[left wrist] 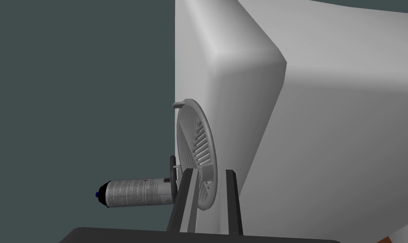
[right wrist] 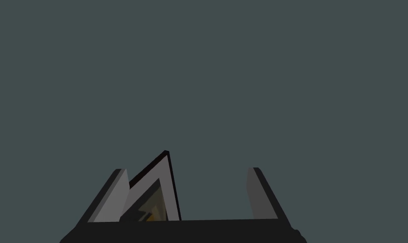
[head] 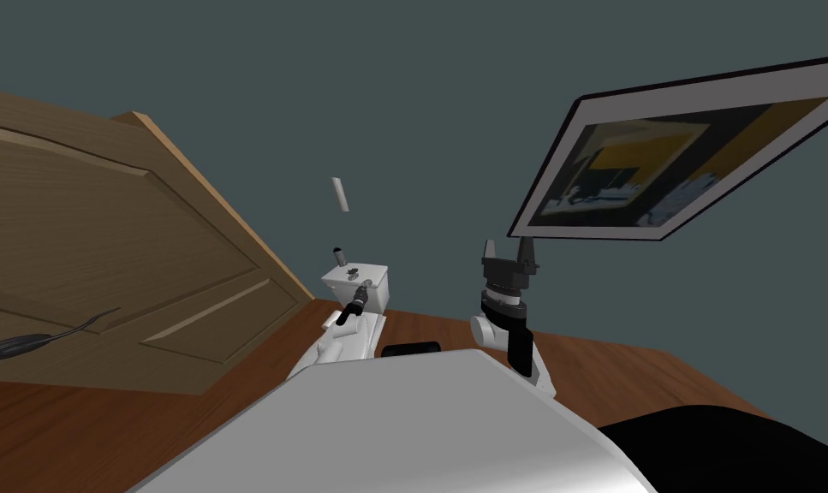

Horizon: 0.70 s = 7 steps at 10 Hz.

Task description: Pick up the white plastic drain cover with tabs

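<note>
Left claw (left wrist: pixel 210 174) is closed narrow, with the near rim of the white slatted drain cover (left wrist: pixel 195 137) pinched between its fingers. An edge grip is judged apt, the disc being thin. The cover is seen tilted at the top edge of the white tank (left wrist: pixel 325 126); whether it is lifted clear cannot be told. A labelled can (left wrist: pixel 135 193) stands just beyond and could be knocked. Right claw (right wrist: pixel 186 169) is held up, well apart, wide open and empty.
</note>
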### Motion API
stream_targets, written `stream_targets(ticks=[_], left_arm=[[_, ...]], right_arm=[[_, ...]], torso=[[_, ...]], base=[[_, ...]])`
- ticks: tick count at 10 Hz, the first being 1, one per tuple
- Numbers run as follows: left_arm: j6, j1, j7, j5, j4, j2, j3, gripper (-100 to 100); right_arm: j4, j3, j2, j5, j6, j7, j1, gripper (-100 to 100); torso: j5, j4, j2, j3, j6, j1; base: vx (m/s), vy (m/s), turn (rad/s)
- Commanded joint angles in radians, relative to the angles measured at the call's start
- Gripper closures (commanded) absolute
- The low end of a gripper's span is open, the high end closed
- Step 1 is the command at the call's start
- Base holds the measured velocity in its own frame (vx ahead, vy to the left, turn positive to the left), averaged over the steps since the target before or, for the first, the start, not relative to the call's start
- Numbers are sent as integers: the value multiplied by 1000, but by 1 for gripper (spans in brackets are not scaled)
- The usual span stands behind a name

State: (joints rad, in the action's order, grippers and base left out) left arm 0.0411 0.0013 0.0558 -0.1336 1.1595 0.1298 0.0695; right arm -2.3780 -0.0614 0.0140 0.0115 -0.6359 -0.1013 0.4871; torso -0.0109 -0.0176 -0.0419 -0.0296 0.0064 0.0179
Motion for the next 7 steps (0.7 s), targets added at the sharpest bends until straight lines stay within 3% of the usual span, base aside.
stream_targets(ticks=[1, 2, 3, 5, 6, 7], left_arm=[[1, 11, 1, -1, 50, 2, 1, 100], [-29, 61, -18, 6, 86, -31, -12, 100], [-29, 96, -18, 6, 130, -31, -12, 100], [-29, 108, -18, 6, 191, -31, -12, 100], [-60, 155, -36, 13, 225, -64, -24, 100], [-60, 177, -36, 13, 253, -64, -24, 100]], right_arm=[[0, 0, 0, 0, 0, 0, 0, 0], [0, 0, 0, 0, 0, 0, 0, 0], [0, 0, 0, 0, 0, 0, 0, 0], [0, 0, 0, 0, 0, 0, 0, 0], [0, 0, 0, 0, 0, 0, 0, 0], [0, 0, 0, 0, 0, 0, 0, 0]], torso=[[0, 0, 0, 0, 0, 0], [1, 1, 2, 1, 1, -1], [0, 0, 0, 0, 0, -1], [0, 1, 0, 0, 0, 1], [0, 1, 1, 1, 1, 0], [0, 0, -1, -1, 1, 0]], base=[[6, 1, 12], [67, 24, 61], [81, 28, 17], [26, 13, 0], [83, 27, 50], [91, 24, 24]])
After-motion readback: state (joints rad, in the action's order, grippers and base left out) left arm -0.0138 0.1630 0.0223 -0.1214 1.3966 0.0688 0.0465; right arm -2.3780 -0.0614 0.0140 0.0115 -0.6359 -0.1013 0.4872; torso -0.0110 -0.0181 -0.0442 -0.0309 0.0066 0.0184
